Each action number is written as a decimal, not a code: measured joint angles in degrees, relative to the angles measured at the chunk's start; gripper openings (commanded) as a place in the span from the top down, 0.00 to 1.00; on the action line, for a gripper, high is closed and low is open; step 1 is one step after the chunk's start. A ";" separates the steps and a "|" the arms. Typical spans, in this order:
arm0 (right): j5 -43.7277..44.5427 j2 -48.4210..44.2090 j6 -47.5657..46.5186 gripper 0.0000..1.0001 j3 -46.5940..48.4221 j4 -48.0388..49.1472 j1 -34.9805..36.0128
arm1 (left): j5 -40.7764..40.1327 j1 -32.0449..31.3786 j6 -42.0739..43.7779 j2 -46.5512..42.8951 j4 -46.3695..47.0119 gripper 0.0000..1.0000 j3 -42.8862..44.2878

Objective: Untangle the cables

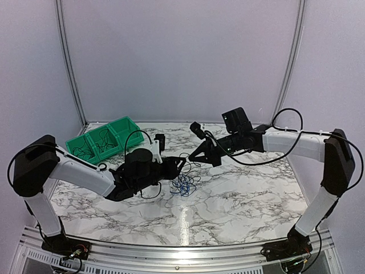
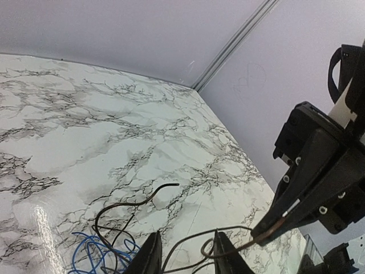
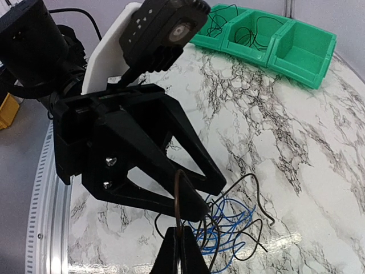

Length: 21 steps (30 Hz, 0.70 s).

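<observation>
Marble table (image 1: 239, 200), blue and black cables (image 1: 183, 184) piled mid-table. Right gripper (image 3: 178, 234) pinches one dark strand (image 3: 178, 194) tight; left gripper (image 2: 187, 237) has its jaws narrowly apart.

The bottom edge cuts off the left pincer (image 2: 188, 235) in its own wrist view: we see only two fingertips (image 2: 151, 254), and the blue cables (image 2: 91, 248) beside them run out of frame. The right pincer (image 3: 179, 240) is cropped likewise. The contents of the green bins (image 1: 130, 130), left of the left pincer, are black cables.
</observation>
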 measured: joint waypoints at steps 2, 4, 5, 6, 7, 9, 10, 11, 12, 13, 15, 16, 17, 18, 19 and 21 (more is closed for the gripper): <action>-0.66 0.61 0.04 1.00 0.00 -0.15 0.00 | 0.09 0.17 0.00 1.16 -0.13 0.63 1.20; -1.20 1.20 0.22 1.00 0.00 -0.31 0.00 | 0.26 0.33 -0.13 2.40 -0.11 0.62 2.73; -1.44 1.44 0.28 1.00 0.00 -0.35 0.00 | 0.26 0.35 -0.15 2.75 -0.11 0.62 3.26; -1.75 1.64 0.37 1.00 0.00 -0.44 0.00 | 0.28 0.35 -0.13 3.06 -0.11 0.63 3.80; -1.92 1.79 0.44 1.00 0.00 -0.52 0.00 | 0.26 0.35 -0.13 3.30 -0.09 0.65 4.28; -2.38 1.84 0.50 1.00 0.00 -0.83 0.00 | 0.09 0.35 -0.15 3.72 -0.11 0.72 4.98; -2.64 1.84 0.52 1.00 0.07 -0.83 0.00 | -0.04 0.35 0.07 4.13 -0.02 0.77 5.42; -3.04 1.84 0.55 1.00 0.09 -0.83 0.00 | -0.39 0.35 0.20 4.72 0.00 0.81 5.86; -3.50 1.84 0.59 1.00 0.09 -0.85 0.00 | -0.59 0.35 0.09 4.92 0.02 0.85 5.97; -4.22 1.79 0.63 1.00 0.09 -0.85 0.00 | -1.22 0.39 0.22 5.46 0.09 0.88 6.05; -5.97 1.62 0.90 1.00 0.09 -0.87 0.00 | -2.29 0.42 0.07 6.56 0.09 0.93 6.05; -7.02 1.33 1.14 1.00 0.09 -0.87 0.00 | -2.93 0.42 0.04 7.17 0.09 0.95 5.99; -7.87 0.94 1.42 1.00 0.09 -0.85 0.00 | -3.48 0.52 -0.09 7.63 0.17 0.96 5.66; -9.11 0.28 1.68 1.00 0.09 -0.81 0.00 | -3.96 0.68 -0.28 7.89 0.37 0.97 5.16; -10.58 -0.48 1.88 1.00 0.09 -0.79 0.00 | -4.28 0.81 -0.48 8.02 0.42 0.99 4.70; -13.16 -2.14 1.99 1.00 0.09 -0.79 0.00 | -4.68 1.29 -0.72 8.37 0.92 0.99 3.63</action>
